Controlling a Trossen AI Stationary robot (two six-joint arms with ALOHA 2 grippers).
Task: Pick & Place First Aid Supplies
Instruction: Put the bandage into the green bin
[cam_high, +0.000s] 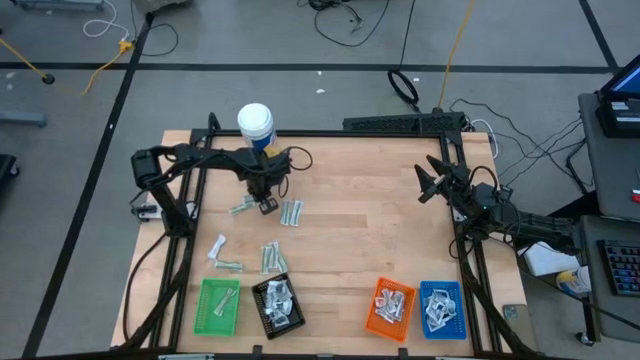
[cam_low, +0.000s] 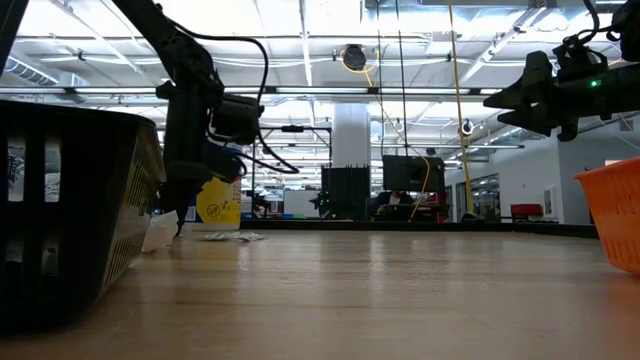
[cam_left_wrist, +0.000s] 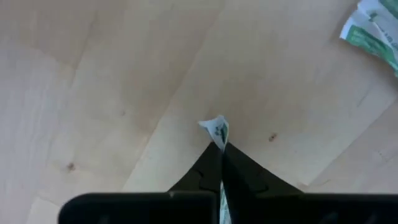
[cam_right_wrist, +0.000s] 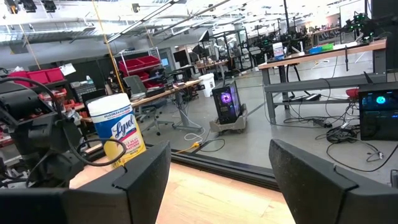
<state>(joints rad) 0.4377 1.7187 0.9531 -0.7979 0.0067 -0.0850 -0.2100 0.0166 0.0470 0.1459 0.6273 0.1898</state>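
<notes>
My left gripper (cam_high: 266, 204) hangs over the far left part of the table, in front of the white bottle with a yellow label (cam_high: 256, 124), and is shut on a pale green-and-white packet (cam_left_wrist: 217, 130). More wrapped strips lie flat on the wood beside it (cam_high: 240, 208) (cam_high: 291, 212) and nearer the trays (cam_high: 272, 257) (cam_high: 222, 255). One strip shows at the edge of the left wrist view (cam_left_wrist: 372, 30). My right gripper (cam_high: 432, 181) is open and raised above the table's right side, touching nothing; it also appears in the low view (cam_low: 505, 100). My left gripper (cam_left_wrist: 221, 149) pinches the packet between its two fingers, pointing down from above. The packet's end (cam_left_wrist: 218, 128) sticks out just past the fingertips, and more of it shows farther back between the fingers (cam_left_wrist: 221, 202). I cannot tell whether that end touches the table.
Along the near edge stand a green tray (cam_high: 203, 318) and a black tray (cam_high: 262, 318) on the left, an orange tray (cam_high: 372, 318) and a blue tray (cam_high: 457, 318) on the right, each holding packets. Bare wood lies in the middle (cam_high: 370, 230).
</notes>
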